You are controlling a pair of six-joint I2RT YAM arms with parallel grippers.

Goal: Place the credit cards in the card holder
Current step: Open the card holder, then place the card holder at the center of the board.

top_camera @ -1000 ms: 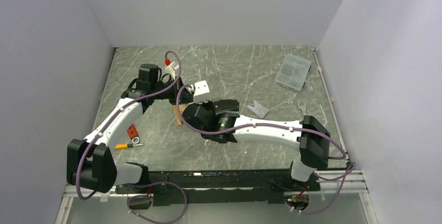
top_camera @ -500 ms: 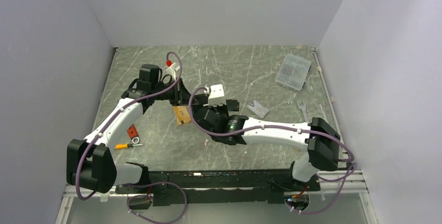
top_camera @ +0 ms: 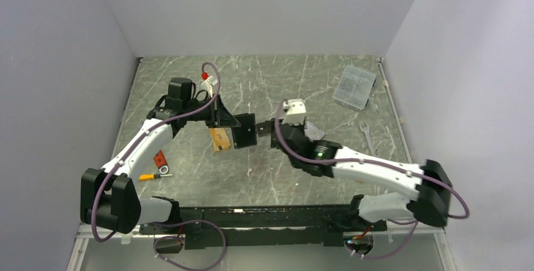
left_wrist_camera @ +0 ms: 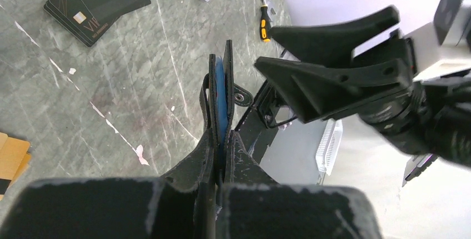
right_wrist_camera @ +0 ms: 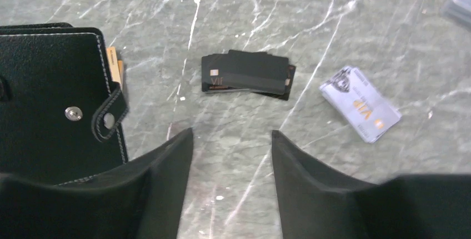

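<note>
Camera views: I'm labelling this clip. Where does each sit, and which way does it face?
Top external: above and behind the bases, looking down on the table; left arm and right arm show.
Left wrist: looks along the left gripper, shut on the card holder, toward the right gripper.
Right wrist: looks down past its open fingers at the table.
Wrist views share the card holder, black cards and silver card.

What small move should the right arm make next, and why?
Probably move the open right gripper left to the card holder and close on its edge: the right gripper is empty, and the left gripper holds the card holder.
</note>
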